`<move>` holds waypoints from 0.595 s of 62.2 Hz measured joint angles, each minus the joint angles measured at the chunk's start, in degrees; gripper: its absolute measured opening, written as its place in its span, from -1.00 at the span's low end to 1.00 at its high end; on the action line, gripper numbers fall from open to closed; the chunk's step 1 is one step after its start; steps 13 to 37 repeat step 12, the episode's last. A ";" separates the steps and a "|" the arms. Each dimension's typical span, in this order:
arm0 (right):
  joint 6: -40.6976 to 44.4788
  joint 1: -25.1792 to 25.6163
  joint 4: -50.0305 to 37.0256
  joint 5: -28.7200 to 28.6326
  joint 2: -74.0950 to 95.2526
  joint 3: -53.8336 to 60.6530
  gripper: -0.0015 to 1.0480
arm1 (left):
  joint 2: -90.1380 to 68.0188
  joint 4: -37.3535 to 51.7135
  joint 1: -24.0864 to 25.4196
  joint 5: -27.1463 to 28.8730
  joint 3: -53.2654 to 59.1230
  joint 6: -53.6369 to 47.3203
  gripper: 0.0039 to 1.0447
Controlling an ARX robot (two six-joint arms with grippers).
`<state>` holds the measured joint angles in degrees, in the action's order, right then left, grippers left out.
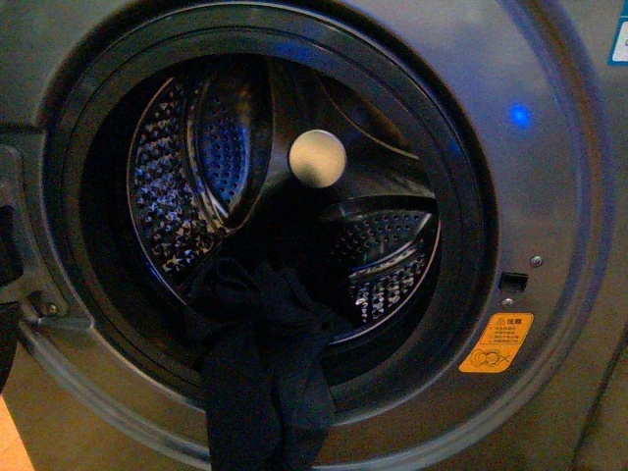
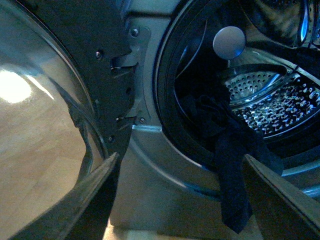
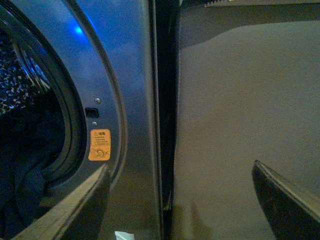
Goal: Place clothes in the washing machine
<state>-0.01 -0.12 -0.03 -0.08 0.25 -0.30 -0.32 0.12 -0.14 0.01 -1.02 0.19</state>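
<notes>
The washing machine fills the front view, its round porthole open on the shiny perforated drum with a cream centre disc. The dark navy clothes lie over the porthole's lower rim, partly inside the drum, with a limp end hanging down the front. The left wrist view shows the same clothes draped over the rim, close before my open, empty left gripper. My right gripper is open and empty, facing the machine's right front edge beside the orange sticker. Neither gripper shows in the front view.
The open door with its glass bowl and hinge bracket stands beside the porthole on its left side. A grey flat panel adjoins the machine's right side. A blue light glows on the front. Wooden floor shows at the lower left.
</notes>
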 joint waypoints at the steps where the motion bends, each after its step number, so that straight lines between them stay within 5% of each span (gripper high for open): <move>1: 0.00 0.00 0.00 0.00 0.00 0.00 0.72 | 0.00 0.00 0.00 0.00 0.00 0.00 0.60; 7: -0.02 0.00 0.00 0.00 0.00 0.00 0.86 | 0.00 0.00 0.00 -0.02 0.00 -0.04 0.92; 37: -0.02 0.00 0.00 0.00 0.00 0.00 0.85 | 0.00 0.00 0.00 0.00 0.00 -0.02 0.88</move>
